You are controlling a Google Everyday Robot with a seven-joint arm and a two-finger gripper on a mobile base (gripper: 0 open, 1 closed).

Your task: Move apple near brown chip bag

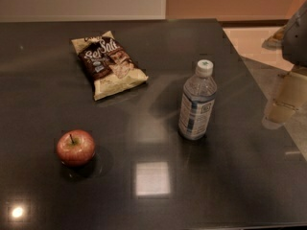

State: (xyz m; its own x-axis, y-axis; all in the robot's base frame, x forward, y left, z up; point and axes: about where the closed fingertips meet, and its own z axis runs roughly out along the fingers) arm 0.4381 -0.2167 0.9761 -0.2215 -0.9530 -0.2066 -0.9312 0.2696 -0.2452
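table (43,104): dark glossy top, fills most of view | wall (81,1): pale cream at 11 o'clock, orange-tan at 1 o'clock | baseboard (254,23): dark strip, 2 o'clock | floor (249,40): light, 2 o'clock | glare on table: square patch (152,178) at 6 o'clock, round spot (17,212) at 8 o'clock | gripper (285,102): 3 o'clock, frame edge

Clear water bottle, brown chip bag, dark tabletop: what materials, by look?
Clear water bottle: likely thin plastic, see-through, with a white cap. Brown chip bag: crinkly film, creased, slight sheen. Dark tabletop: glossy, stone or laminate; it mirrors lights. Gripper sits at the right edge, away from the red apple.
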